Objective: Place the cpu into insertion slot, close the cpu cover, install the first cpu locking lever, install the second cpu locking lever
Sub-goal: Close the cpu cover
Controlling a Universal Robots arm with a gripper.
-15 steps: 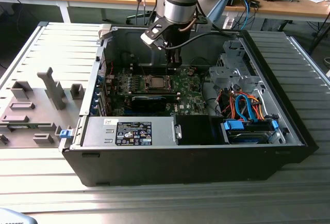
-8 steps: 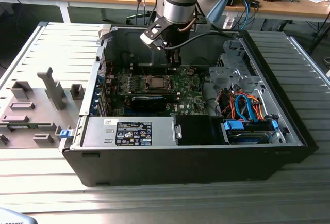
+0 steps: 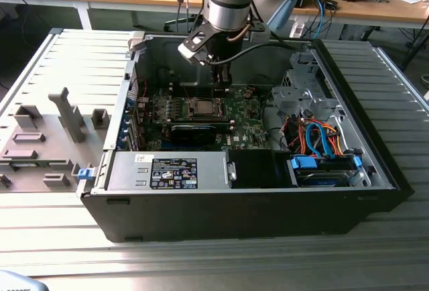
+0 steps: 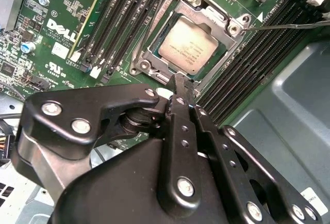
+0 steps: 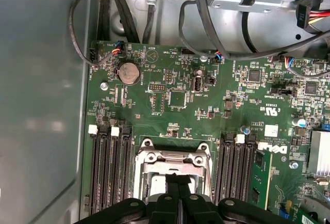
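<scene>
The cpu (image 4: 192,48) lies flat in the insertion slot (image 4: 138,63) on the green board, its dull silver top showing. The cpu cover (image 4: 223,24), a silver frame, lies down around it. A thin metal locking lever (image 4: 289,26) sticks out from one socket corner across the memory slots. My gripper (image 4: 181,83) is shut with nothing between its black fingers, its tip just above the edge of the socket. In the exterior view the gripper (image 3: 220,80) hangs inside the case over the slot (image 3: 201,108). The first wrist view shows the gripper (image 5: 178,178) over the cover (image 5: 172,158).
Black memory slots (image 4: 129,22) flank the socket on both sides. A long black card (image 3: 194,132) and a labelled power supply (image 3: 171,172) lie nearer the case front. A drive cage with orange and blue cables (image 3: 318,137) is at the exterior view's right. Grey fixtures (image 3: 67,113) stand outside the case.
</scene>
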